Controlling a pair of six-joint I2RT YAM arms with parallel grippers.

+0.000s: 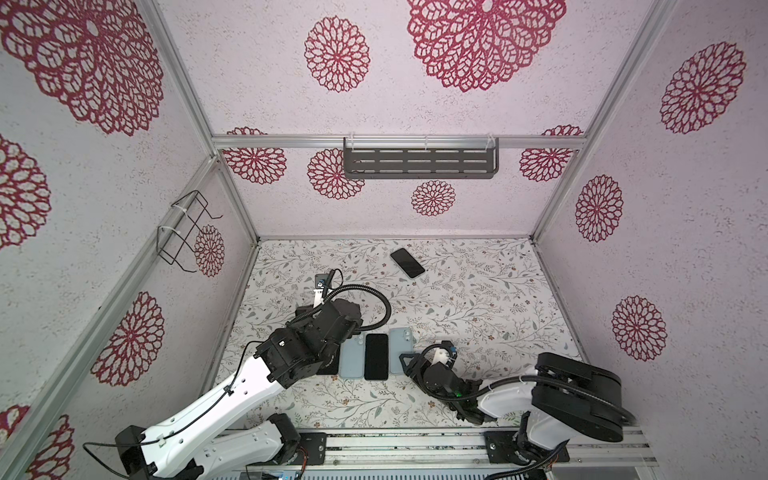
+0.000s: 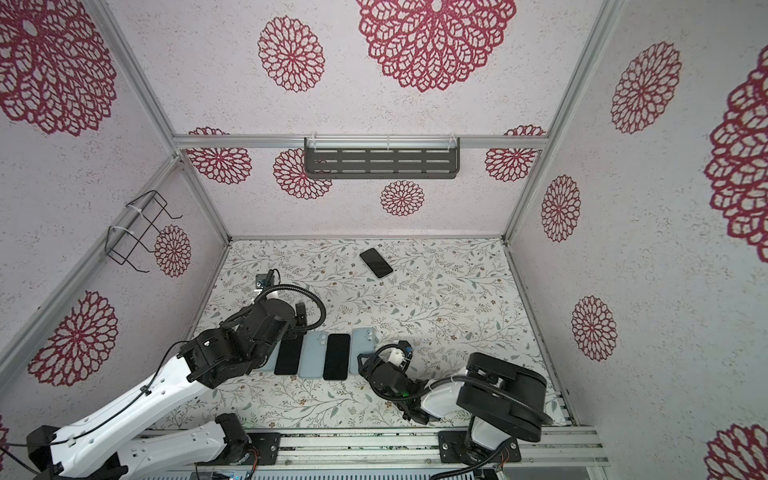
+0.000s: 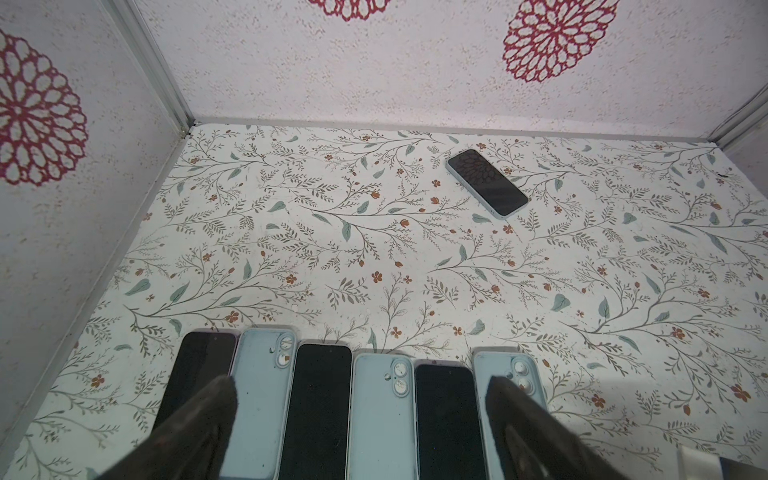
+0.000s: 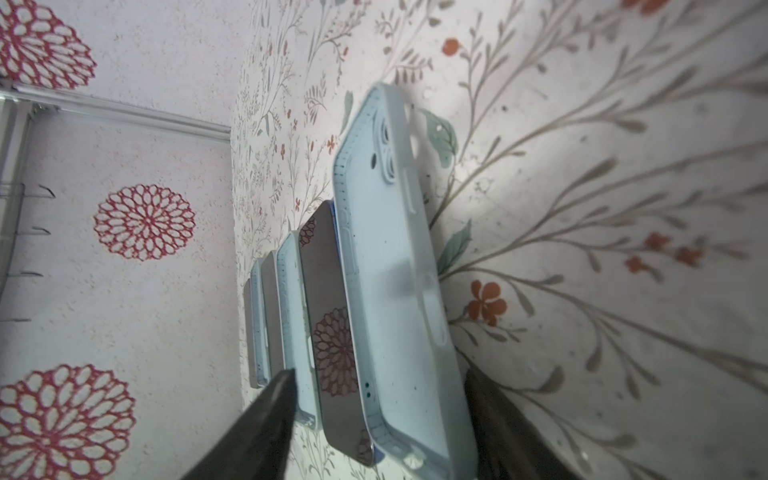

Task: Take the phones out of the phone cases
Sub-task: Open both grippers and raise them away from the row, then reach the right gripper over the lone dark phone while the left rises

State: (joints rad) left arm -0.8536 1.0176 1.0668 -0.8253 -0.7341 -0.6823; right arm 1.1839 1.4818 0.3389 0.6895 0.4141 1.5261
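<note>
Dark fingers [image 4: 266,424] of the right jaws are filling the foreground of the right wrist view. They are standing released on either side of an empty blue case [image 4: 399,291], which is lying at the right end of the row [image 3: 382,415] of bare phones and emptied cases; nothing is being pinched. Well beyond the row, toward the back wall, the cased phone [image 3: 487,183] is lying flat and screen up on the counter [image 3: 332,249], askew to the row, its pale blue rim showing round the glass. It is looking like the one remaining to strip, so the step in hand is probably clearing the row and going for it. Doing that well is likely meaning rising straight off the row, so no finger is dragging the empty case or the phone close against it, then turning the wrist to match the slant and taking the rim by its long edges while the other arm is working the phone out. The left jaws are hanging wide open over the row's left end, holding nothing, with the left arm's looping cable [image 1: 374,299] arching just behind the row. Between the row and the cased phone the counter is lying bare. High above the row, a slotted shelf [image 1: 419,162] and a wire basket [image 1: 183,232] are hanging on the walls, out of the way.
</note>
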